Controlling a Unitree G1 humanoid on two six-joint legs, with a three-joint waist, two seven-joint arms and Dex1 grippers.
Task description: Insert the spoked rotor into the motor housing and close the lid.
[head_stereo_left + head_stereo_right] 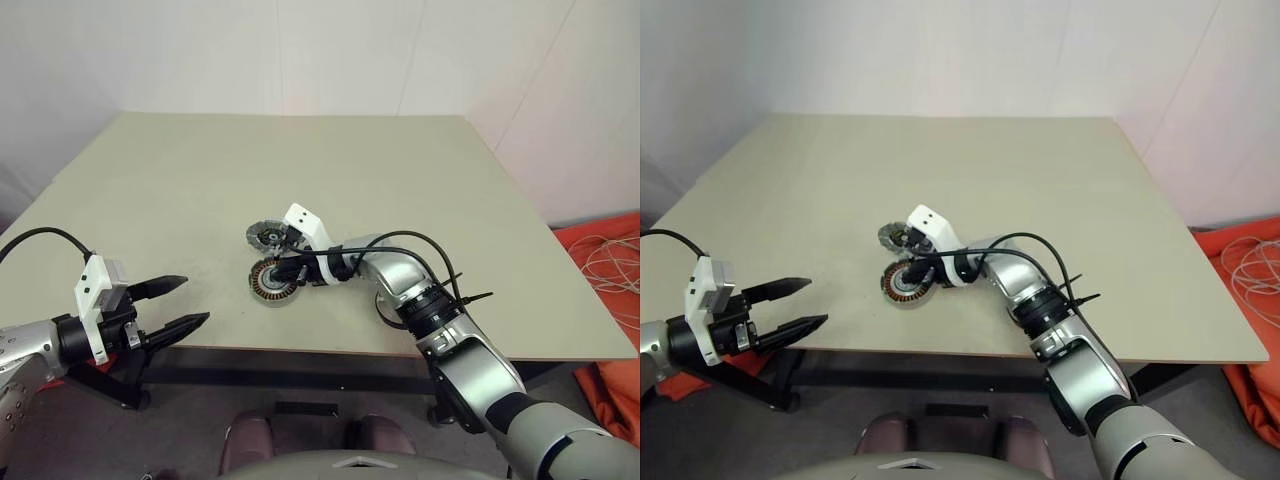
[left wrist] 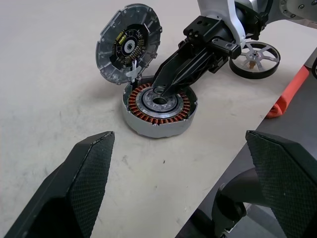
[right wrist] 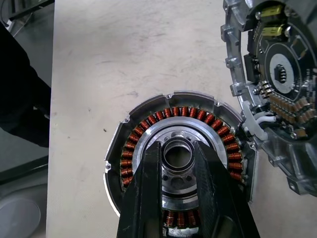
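Right gripper (image 2: 161,91) is tip-down right over the dark centre hub of the round silver-grey motor housing with its ring of copper-brown windings (image 2: 158,106). There's a small ring at its tip, but I can't tell whether that is a loose part being pinched or just the hub itself, so its state is unclear. Housing bore reads empty apart from that, so the rotor is not in. The flat spoked rotor, a dark-rimmed wheel with thin silver spokes (image 2: 255,58), lies flat on the pale beige table (image 1: 400,180) just beyond the right wrist, near the table edge, apart from the housing and untouched. The round grey ribbed metal lid (image 2: 129,44) is off and looks tilted up, inner face with its circuit board showing, its edge just beside the housing rim. Left gripper (image 1: 196,300) is spread wide and empty, off the near table edge, well apart from the parts. Judgement: early stage, with rotor insertion and lid closing both left to do. Count: one rotor, one housing, one lid, two grippers.
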